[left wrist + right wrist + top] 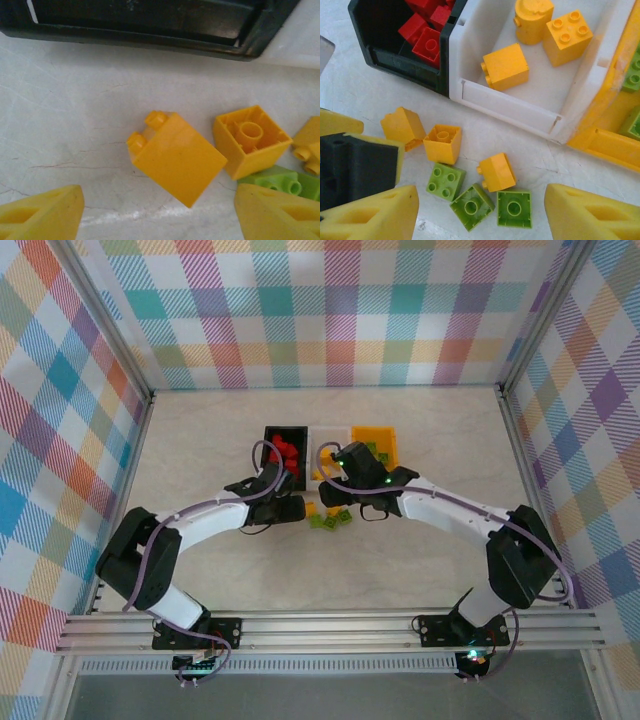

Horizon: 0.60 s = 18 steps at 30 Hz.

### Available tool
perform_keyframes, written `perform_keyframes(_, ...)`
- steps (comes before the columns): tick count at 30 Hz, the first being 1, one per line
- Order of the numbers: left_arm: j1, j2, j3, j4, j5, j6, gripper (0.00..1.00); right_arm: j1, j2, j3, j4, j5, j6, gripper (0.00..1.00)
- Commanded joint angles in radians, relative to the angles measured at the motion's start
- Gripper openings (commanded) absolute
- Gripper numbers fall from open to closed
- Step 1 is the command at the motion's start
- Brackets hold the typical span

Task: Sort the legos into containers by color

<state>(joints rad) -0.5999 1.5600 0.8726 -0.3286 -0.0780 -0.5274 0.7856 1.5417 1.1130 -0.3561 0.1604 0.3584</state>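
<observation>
Black bin [375, 50], upper left of the right wrist view: red bricks [427, 30] piled inside. White bin [510, 107] butts against its right side: three yellow-orange bricks [505, 66], one round and two square, glossy plastic with studs. Orange-yellow bin [610, 145] at the right edge: lime green bricks [632, 75]. On the pale, scratched table [75, 125] below the bins: three loose yellow bricks [442, 143] and three loose green bricks [471, 206]. Left gripper [160, 215] is released, matte yellow wedge fingers [40, 215] either side of a tipped yellow brick [175, 157], no contact. Right gripper [480, 220] is spread wide, grasping nothing.
</observation>
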Motion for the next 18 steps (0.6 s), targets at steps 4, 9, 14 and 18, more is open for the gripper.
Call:
perform_keyframes(4,-0.008,0.038,0.027,0.088,-0.03,0.01,0.8,0.004,-0.056,-0.027,0.038,0.018,0.008,0.68)
perform_keyframes(9,-0.006,0.062,0.049,0.108,-0.043,0.01,0.8,0.003,-0.063,-0.036,0.039,0.02,0.006,0.68)
perform_keyframes(14,0.003,0.107,0.069,0.078,-0.063,0.002,0.73,0.001,-0.07,-0.042,0.04,0.025,0.007,0.68)
perform_keyframes(18,0.003,0.114,0.053,0.059,-0.058,-0.003,0.68,-0.001,-0.081,-0.053,0.045,0.027,0.007,0.68)
